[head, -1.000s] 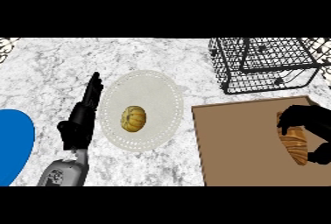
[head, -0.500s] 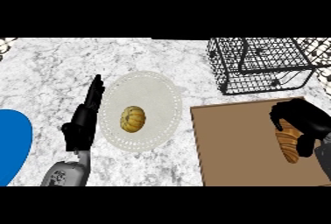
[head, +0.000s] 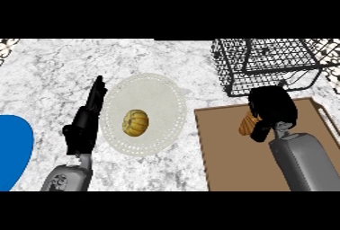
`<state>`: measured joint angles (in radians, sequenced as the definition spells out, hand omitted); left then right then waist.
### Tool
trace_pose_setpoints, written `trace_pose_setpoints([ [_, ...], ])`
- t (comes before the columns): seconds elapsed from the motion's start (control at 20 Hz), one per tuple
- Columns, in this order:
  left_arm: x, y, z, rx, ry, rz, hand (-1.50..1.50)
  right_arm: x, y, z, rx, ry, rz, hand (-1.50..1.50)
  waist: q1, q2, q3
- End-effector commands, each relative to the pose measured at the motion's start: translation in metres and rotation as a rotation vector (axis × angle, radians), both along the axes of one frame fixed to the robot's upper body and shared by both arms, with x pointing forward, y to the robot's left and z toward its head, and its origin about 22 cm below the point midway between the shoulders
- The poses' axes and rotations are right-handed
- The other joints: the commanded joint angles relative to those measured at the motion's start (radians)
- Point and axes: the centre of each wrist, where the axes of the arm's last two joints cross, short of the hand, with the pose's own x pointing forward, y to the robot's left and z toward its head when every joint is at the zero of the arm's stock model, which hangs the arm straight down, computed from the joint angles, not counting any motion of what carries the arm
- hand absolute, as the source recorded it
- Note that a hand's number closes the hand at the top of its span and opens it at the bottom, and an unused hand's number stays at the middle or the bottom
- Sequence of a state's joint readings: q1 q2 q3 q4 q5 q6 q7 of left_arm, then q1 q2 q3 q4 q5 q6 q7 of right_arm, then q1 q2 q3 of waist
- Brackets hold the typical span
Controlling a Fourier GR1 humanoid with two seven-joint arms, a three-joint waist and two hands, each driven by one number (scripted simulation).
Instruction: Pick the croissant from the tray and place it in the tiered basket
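While the right hand (head: 271,107) hangs over the brown tray (head: 229,148), its fingers are curled round the croissant (head: 248,124), which peeks out under them on their left side. Beyond those fingers stands the black wire tiered basket (head: 272,63). The left hand (head: 85,123) rests on the marble surface (head: 53,72), fingers straight, beside a white plate (head: 159,94) carrying a small yellow striped squash.
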<state>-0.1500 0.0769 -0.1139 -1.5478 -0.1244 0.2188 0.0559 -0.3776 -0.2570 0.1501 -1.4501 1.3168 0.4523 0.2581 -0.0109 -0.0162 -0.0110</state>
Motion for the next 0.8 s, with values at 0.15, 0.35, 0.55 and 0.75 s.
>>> trace_pose_setpoints([
  [0.15, -0.002, -0.008, 0.009, -0.005, 0.011, 0.003, 0.00, -0.019, 0.052, 0.106, 0.046, -0.227, -0.159, 1.50, 0.001, 0.004, 0.010],
  [0.35, 0.004, 0.006, -0.003, 0.008, -0.011, 0.006, 0.00, -0.042, 0.058, 0.166, 0.090, -0.317, -0.174, 1.50, -0.003, 0.009, 0.009],
  [0.55, -0.010, 0.007, 0.002, 0.010, -0.004, 0.001, 0.00, -0.054, 0.061, 0.222, 0.110, -0.352, -0.192, 1.50, 0.011, 0.008, 0.010],
  [0.75, -0.001, 0.005, 0.010, 0.000, -0.017, -0.010, 0.00, -0.046, 0.054, 0.238, 0.189, -0.364, -0.232, 1.50, 0.011, 0.013, 0.011],
])
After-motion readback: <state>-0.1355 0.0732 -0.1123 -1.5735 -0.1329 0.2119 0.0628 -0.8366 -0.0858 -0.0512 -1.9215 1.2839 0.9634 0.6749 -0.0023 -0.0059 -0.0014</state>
